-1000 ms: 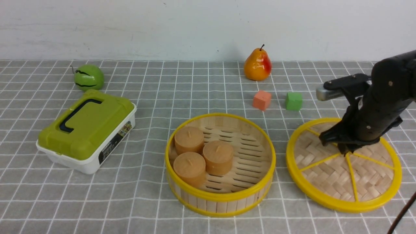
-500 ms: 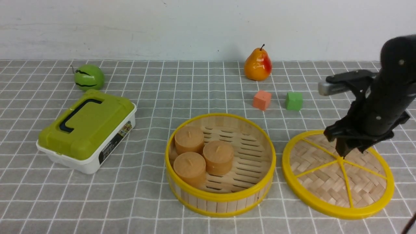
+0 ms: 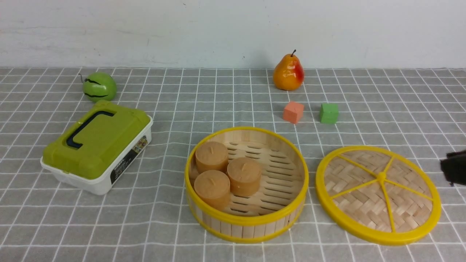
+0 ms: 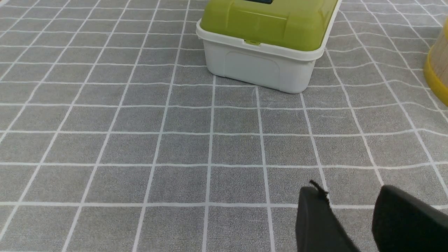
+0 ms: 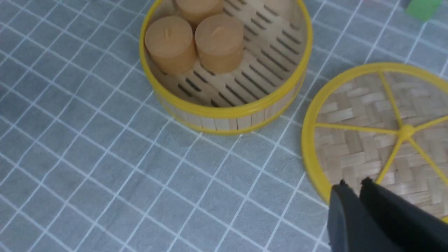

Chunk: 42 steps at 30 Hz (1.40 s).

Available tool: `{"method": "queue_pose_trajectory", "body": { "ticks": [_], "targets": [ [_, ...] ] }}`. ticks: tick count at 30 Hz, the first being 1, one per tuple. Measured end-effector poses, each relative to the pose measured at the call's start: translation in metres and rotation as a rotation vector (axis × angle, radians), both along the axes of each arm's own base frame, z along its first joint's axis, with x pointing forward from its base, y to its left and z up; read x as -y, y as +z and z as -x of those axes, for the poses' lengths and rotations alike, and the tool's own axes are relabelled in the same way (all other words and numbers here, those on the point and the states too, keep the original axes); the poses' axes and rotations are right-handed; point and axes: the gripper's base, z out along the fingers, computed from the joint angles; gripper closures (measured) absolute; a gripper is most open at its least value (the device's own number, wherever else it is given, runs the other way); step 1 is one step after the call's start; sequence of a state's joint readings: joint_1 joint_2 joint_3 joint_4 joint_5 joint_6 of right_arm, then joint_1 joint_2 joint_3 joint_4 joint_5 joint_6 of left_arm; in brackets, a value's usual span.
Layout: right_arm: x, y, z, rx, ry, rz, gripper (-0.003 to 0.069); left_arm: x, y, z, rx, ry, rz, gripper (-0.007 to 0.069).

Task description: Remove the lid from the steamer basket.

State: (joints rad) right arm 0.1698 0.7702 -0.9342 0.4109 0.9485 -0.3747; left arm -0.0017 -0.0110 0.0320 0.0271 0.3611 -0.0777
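The steamer basket (image 3: pixel 247 219) stands uncovered in the middle of the cloth, with three tan cylinders (image 3: pixel 228 174) inside; it also shows in the right wrist view (image 5: pixel 224 112). Just to its right the lid (image 3: pixel 364 198) lies flat on the cloth, apart from the basket, knob up. My right gripper (image 5: pixel 353 182) hovers high up, just off the lid's (image 5: pixel 364 140) right edge, shut with nothing in it; in the front view only a dark bit of that arm (image 3: pixel 455 171) shows at the right edge. Low over bare cloth, my left gripper (image 4: pixel 350 196) is open and holds nothing.
A white box with an olive-green lid (image 3: pixel 96 145) sits at the left, with a green round fruit (image 3: pixel 99 86) behind it. At the back stand a pear (image 3: pixel 288 72), an orange cube (image 3: pixel 293 112) and a green cube (image 3: pixel 329 113).
My right gripper let go of the lid's knob, rose and drew back to the right, nearly out of the front view, its jaws shut again. The lid settled flat on the cloth.
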Motion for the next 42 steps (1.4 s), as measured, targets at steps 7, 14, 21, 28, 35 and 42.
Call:
{"method": "queue_pose_trajectory", "body": {
  "ticks": [7, 14, 21, 28, 35, 42],
  "targets": [
    [0.018, -0.008, 0.045, 0.267, -0.123, -0.018, 0.068, 0.0, 0.0, 0.0, 0.0, 0.0, 0.0, 0.0386],
    [0.031, -0.034, 0.071, 0.344, -0.19, 0.043, 0.0677, 0.0, 0.0, 0.0, 0.0, 0.0, 0.0, 0.0386],
    [0.036, -0.083, 0.072, 0.482, -0.283, -0.064, 0.0672, 0.0, 0.0, 0.0, 0.0, 0.0, 0.0, 0.0386],
    [0.039, -0.147, 0.063, 0.593, -0.367, -0.184, 0.0666, 0.0, 0.0, 0.0, 0.0, 0.0, 0.0, 0.0386],
    [0.049, -0.187, 0.064, 0.493, -0.555, -0.196, 0.0657, 0.0, 0.0, 0.0, 0.0, 0.0, 0.0, 0.0386],
    [0.056, -0.195, 0.068, 0.444, -0.668, -0.112, 0.0648, 0.0, 0.0, 0.0, 0.0, 0.0, 0.0, 0.0386]
  ]
}}
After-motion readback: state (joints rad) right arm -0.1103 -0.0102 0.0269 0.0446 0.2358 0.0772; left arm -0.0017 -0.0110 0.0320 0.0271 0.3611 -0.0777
